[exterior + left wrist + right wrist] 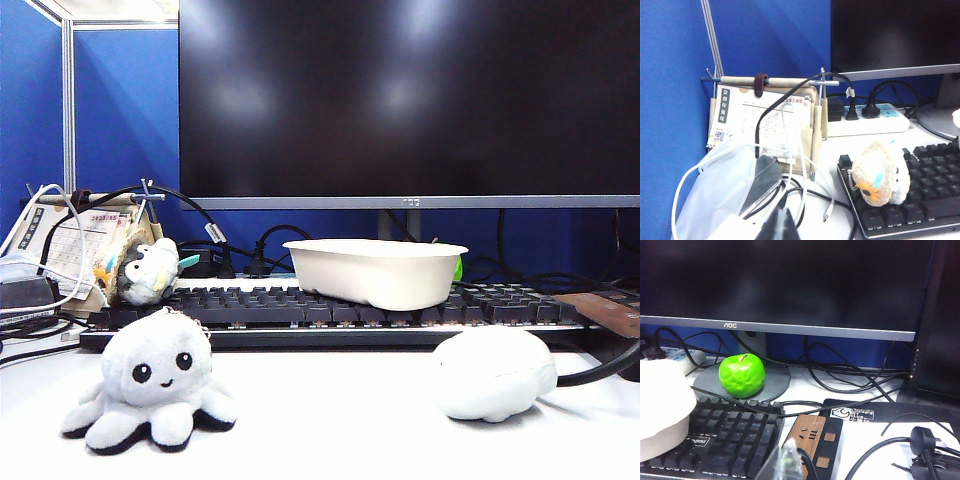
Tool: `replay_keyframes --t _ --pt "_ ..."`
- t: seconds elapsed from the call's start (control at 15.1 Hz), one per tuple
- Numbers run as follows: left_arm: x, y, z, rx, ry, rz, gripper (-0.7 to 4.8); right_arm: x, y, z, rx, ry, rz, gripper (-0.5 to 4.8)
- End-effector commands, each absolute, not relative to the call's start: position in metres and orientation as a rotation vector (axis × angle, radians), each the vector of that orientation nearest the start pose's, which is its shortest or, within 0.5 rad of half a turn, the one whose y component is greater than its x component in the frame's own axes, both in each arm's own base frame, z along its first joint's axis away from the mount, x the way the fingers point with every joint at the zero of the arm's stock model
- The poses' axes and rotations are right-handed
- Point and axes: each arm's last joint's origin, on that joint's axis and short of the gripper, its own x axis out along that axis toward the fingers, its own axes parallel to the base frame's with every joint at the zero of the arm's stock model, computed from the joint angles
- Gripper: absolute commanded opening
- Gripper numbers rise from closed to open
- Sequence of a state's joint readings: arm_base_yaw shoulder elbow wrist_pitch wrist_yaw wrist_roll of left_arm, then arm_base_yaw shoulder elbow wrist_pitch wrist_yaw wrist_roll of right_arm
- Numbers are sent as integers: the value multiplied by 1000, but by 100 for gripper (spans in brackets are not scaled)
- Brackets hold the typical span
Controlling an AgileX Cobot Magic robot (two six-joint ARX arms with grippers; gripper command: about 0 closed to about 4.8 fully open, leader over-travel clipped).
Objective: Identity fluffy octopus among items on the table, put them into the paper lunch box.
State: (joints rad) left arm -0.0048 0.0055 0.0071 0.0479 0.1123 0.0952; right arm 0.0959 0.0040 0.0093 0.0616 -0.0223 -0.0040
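Observation:
The fluffy octopus (150,385) sits upright on the white table (330,420) at the front left; it is white with black eyes and black-tipped tentacles. Behind it, the off-white paper lunch box (375,270) rests on a black keyboard (260,312), and its rim also shows in the right wrist view (660,405). Neither gripper appears in the exterior view. My left gripper (777,227) shows only as dark tips pressed together over cables, far from the octopus. My right gripper (789,460) is a narrow tip with fingers together, holding nothing, above the keyboard's end.
An eyeless white plush lump (493,373) lies at front right. A grey and white plush (150,272) sits on the keyboard's left end beside a desk calendar (760,120). A green apple (741,375) rests on the monitor stand. Cables and a wood-patterned power strip (812,435) lie at right.

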Motion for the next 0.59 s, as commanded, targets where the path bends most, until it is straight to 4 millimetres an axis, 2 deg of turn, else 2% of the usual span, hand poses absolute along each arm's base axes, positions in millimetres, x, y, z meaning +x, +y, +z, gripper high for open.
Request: replay_keyframes --t 0.07,0.59 --pt "97 -4 171 97 -67 -116 -5 97 10 173 3 -78 117 -1" --pt "97 -4 172 85 -72 -118 -5 96 10 173 6 -80 118 -1"
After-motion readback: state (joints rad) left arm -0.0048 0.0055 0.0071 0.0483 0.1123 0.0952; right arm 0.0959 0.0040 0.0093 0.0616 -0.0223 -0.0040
